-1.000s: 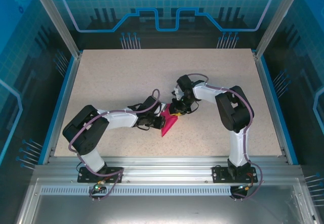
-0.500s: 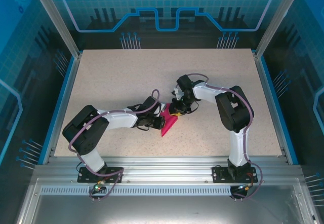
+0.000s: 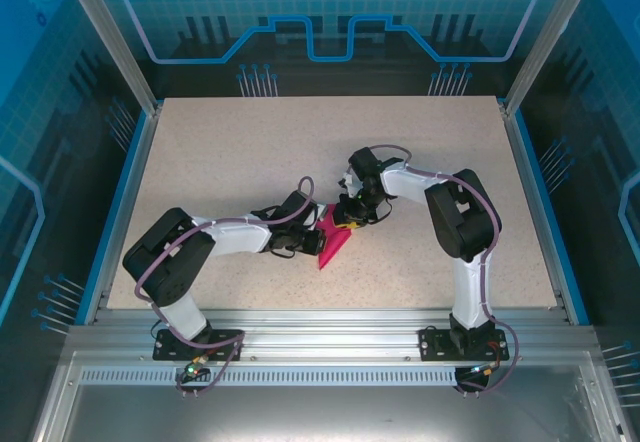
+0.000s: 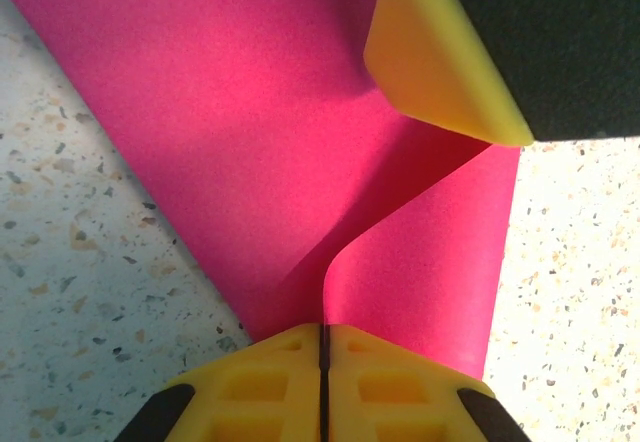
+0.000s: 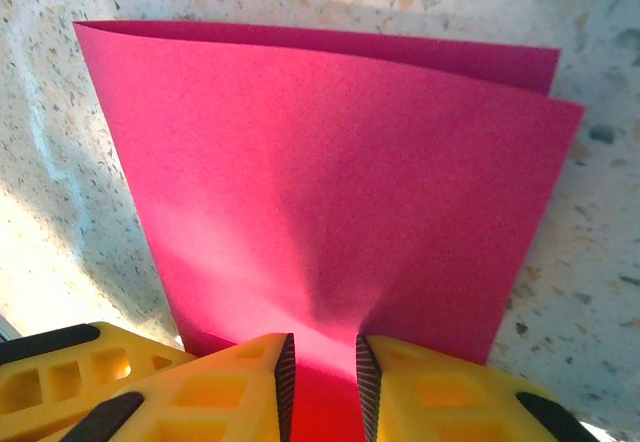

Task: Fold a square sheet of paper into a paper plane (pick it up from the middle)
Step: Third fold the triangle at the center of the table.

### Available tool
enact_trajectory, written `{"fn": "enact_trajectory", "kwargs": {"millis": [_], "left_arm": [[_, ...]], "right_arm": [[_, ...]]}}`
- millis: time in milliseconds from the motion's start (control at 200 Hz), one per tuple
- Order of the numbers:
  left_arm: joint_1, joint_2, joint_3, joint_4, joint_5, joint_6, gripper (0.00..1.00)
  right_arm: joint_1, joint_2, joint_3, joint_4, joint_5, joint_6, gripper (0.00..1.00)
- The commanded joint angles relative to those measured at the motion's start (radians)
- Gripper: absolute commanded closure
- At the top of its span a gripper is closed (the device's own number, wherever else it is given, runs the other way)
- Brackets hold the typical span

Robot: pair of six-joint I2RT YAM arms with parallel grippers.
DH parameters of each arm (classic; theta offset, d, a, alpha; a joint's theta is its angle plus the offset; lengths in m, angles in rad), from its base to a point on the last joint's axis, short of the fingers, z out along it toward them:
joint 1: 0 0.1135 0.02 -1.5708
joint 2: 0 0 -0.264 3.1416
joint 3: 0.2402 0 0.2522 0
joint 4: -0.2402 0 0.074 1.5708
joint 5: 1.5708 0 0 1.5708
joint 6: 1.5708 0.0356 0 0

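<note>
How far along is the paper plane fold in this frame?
Done: the magenta sheet is doubled over, two layers showing at its far edge in the right wrist view. In hand: the left gripper is shut on one edge, and the right gripper has that paper between its fingers, jaws slightly apart. Left: no pointed nose, centre ridge or wings are visible yet, so most folds remain.

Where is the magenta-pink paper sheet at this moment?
In the top view, the magenta-pink paper sheet lies folded near the middle of the speckled table, between the left hand and the right hand.
</note>
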Motion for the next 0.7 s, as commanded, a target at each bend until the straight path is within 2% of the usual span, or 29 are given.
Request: {"fn": "enact_trajectory", "kwargs": {"millis": [0,330,585,695], "left_arm": [[0.007,-0.019,-0.027,-0.026,-0.026,-0.015,0.91],[0.007,-0.015,-0.012,-0.029,-0.013,-0.008,0.91],[0.007,-0.019,-0.006,-0.034,-0.016,-0.011,0.91],[0.006,-0.028,-0.007,-0.037,-0.017,-0.008,0.91]], "right_arm": [[0.01,-0.023,0.009,0.012,0.001,0.024,0.73],[-0.026,-0.227,-0.142,0.094,0.023,0.09,0.71],[0.015,-0.296,-0.287,0.233,-0.063,0.176,0.86],[0.038,-0.291,-0.329,0.304,-0.103,0.216,0.88]]}}
